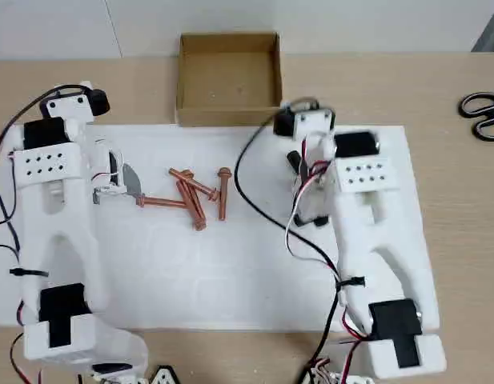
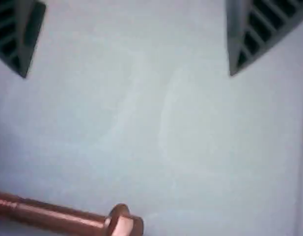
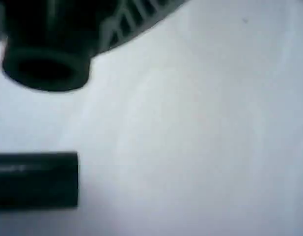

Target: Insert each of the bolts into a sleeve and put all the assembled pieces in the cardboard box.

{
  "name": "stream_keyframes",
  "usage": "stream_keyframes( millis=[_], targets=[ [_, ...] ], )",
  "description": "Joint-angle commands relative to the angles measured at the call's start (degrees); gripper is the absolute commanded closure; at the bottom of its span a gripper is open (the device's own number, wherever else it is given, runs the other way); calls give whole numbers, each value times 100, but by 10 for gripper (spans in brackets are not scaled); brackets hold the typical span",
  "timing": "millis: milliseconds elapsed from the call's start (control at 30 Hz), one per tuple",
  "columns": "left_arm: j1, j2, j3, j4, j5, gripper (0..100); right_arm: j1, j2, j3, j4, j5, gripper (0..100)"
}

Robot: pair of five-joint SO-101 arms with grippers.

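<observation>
Mat (image 1: 190,272), white, lies on the wooden table (image 1: 455,200); both arm bases sit at its near edge, left arm along the left side, right arm along the right side. Left gripper (image 2: 127,73): jaws apart, nothing between them, bare mat under the gap. In the high view it sits low over the mat, just left of the bolts (image 1: 194,196). The bolts are copper-coloured and lie loose in a small, partly overlapping heap at mid-mat, between the two arms. The nearest bolt (image 1: 162,202) lies roughly crosswise, its head end just beside the left gripper; the left wrist view shows that bolt flat on the mat, outside the jaws and not touching them. Right gripper (image 1: 297,164): clamped on a black sleeve (image 3: 45,69), which is held off the mat with its open end toward the wrist camera and one ribbed finger (image 3: 136,14) against it. A second sleeve (image 3: 36,179), also black, lies on its side on the mat near the held one, apart from the gripper. No bolt is in either sleeve. Beyond the bolts, the cardboard box (image 1: 229,116) stands on the table, open top up, against the mat's far edge. Scissors (image 1: 480,116) lie at the table's far right, well apart from the mat.
</observation>
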Motion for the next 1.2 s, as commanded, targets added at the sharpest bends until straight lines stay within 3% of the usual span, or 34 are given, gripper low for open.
stream_keyframes(
  millis=[0,233,333,867,1167],
  targets=[
    [9,-35,-224,35,9,753,189,-330,949,-804,167,991],
    [9,-35,-224,35,9,753,681,-295,1705,-1499,185,988],
    [9,-35,-224,35,9,753,787,-286,1899,-1578,149,931],
    [18,-26,-224,26,0,753,778,-286,1969,-1516,176,819],
    [18,-26,-224,26,-97,753,778,-31,1969,-1552,167,826]
  ],
)
